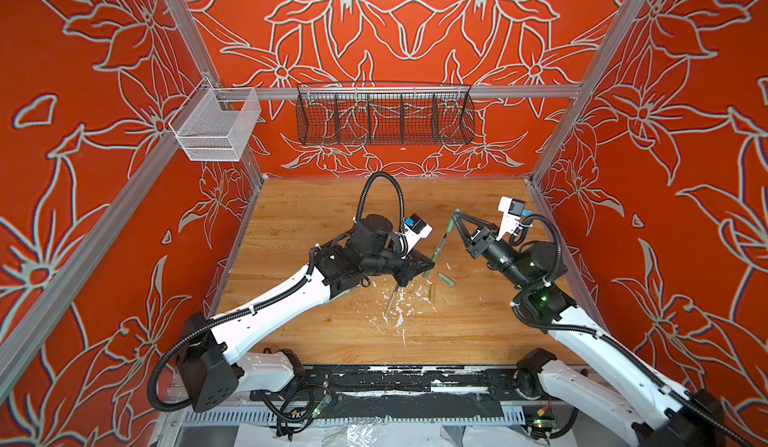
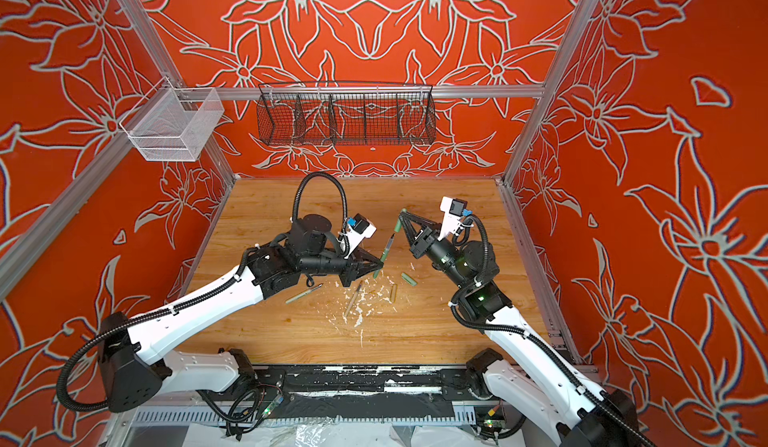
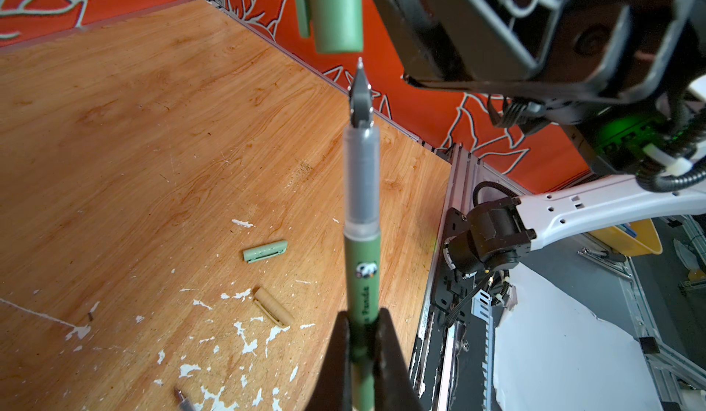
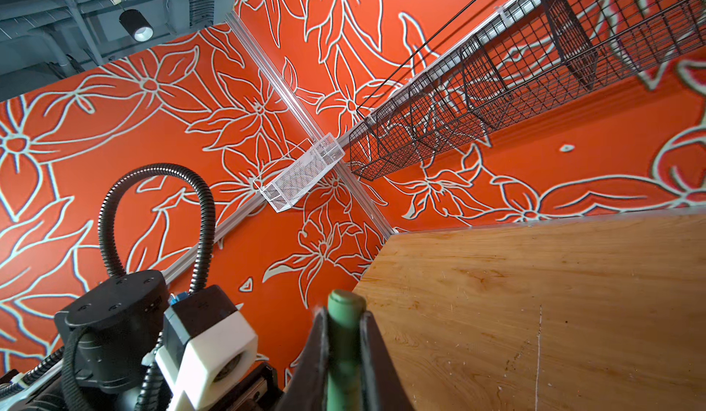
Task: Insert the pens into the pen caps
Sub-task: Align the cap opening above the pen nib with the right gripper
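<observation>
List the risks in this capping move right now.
1. In the left wrist view the nib of the dark green pen sits near the rim of the dark green cap, not centred on its mouth, so it may catch there.
2. The left gripper pinches the pen far from the nib, so pushing may tilt it.

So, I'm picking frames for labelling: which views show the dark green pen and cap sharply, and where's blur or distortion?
Left wrist view: dark green pen crisp, cap slightly soft, jaws at the edge blurred. Right wrist view: cap and jaws blurred up close, wire basket sharp. Both top views: pen and cap small, wide-angle stretch at edges.
</observation>
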`<state>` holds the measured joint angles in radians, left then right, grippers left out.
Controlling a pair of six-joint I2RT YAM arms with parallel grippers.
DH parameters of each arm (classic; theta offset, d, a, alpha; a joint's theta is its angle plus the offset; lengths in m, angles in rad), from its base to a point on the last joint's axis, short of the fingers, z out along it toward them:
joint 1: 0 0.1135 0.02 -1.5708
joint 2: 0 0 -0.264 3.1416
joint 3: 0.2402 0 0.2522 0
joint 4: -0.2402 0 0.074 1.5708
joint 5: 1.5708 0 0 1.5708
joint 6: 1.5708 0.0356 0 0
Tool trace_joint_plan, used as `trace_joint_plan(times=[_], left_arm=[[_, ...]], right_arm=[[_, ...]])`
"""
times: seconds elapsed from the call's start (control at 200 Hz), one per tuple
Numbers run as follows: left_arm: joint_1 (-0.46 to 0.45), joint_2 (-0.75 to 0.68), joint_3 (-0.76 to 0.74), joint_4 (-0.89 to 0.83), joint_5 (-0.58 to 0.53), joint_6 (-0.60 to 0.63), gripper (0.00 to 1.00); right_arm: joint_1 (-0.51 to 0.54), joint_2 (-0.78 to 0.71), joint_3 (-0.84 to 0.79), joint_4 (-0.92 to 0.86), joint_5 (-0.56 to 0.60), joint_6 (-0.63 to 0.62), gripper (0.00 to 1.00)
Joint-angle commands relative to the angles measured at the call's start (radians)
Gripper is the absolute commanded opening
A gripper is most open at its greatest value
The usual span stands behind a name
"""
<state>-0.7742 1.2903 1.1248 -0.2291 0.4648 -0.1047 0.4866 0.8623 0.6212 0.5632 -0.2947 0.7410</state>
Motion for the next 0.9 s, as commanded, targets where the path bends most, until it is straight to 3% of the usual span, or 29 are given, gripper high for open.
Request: trace_joint_plan(times=[0.0,0.891], left_arm=[[-0.007,-0.022,0.026,0.019,0.009,0.013,0.0],[-0.008,0.012,0.053,0.01,-0.011,0.033,0.0]], right_arm=[[0.006,-0.01,-0.015,0.028,0.013,0.006,0.0],[0.016,-0.003,-0.019,0.045,-0.02,0.049,0.0]])
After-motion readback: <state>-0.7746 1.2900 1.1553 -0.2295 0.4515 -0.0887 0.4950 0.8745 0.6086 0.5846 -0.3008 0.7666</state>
